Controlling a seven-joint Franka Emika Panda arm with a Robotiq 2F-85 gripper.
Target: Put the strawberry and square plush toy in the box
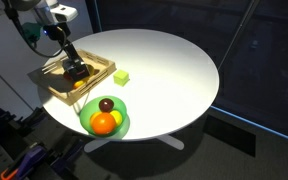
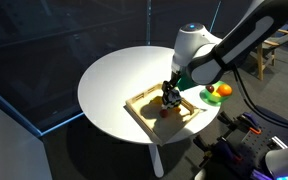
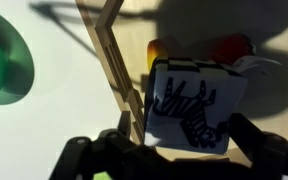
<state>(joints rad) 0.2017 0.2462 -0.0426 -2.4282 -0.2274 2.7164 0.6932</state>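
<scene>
My gripper (image 3: 189,140) hangs low over the box (image 1: 102,66), a shallow light-wood tray near the table edge, seen in both exterior views (image 2: 144,118). It is open around the square plush toy (image 3: 194,105), a thick cube with a dark zebra-like pattern that fills the space between the fingers. The toy is up between the fingers, above the box. The strawberry (image 3: 229,48), small and red, lies on the box floor beyond the toy; it shows as a red spot under the gripper in an exterior view (image 2: 164,111).
A round green bowl (image 1: 122,122) next to the box holds an orange (image 1: 103,123) and a dark maroon fruit (image 1: 106,104). A yellow-green cube (image 1: 121,76) lies on the white round table (image 1: 174,70). The bowl's edge shows in the wrist view (image 3: 4,65).
</scene>
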